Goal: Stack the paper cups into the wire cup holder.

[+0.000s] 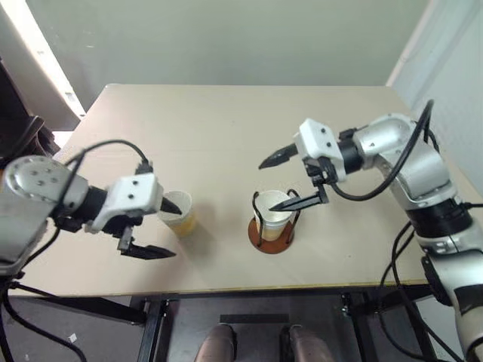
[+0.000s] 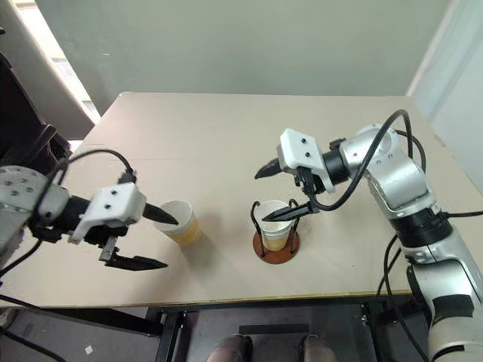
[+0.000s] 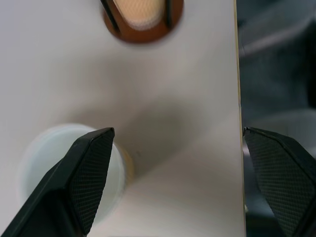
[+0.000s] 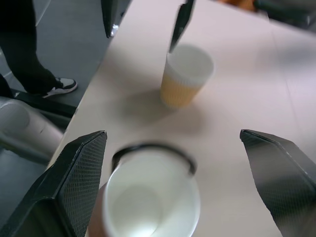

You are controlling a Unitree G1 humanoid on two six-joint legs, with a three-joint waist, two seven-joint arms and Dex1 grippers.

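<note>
Starting at your left, your left gripper [image 1: 160, 226] is hovering low over the near left part of the table [image 1: 226, 128] with its two black fingers spread wide, holding nothing. One fingertip is showing against the mouth of a paper cup [image 1: 178, 213], though whether it is touching the rim you cannot tell from the head views; the other finger is hanging out toward the table's near edge. That cup is standing upright on the tabletop, white inside and pale yellow-tan outside, just beside the gripper and well apart from the holder. In your left wrist view the same cup [image 3: 69, 168] is sitting partly behind one finger, with the holder's brown base farther off. Moving right, the wire cup holder [image 1: 272, 232] is resting near the middle of the table's front edge, its reddish-brown disc flat on the surface and its thin black loops rising around a cup in the holder [image 1: 275, 213], which is sitting upright between the wires. Your right gripper [image 1: 288, 179] is hanging just above that holder, pointing toward your left, its fingers standing wide apart and empty; the lower fingertip is reaching across the seated cup's rim, the upper one is lifted clear. In your right wrist view a person's leg and shoe [image 4: 47, 74] are showing on the floor beyond the table.
</note>
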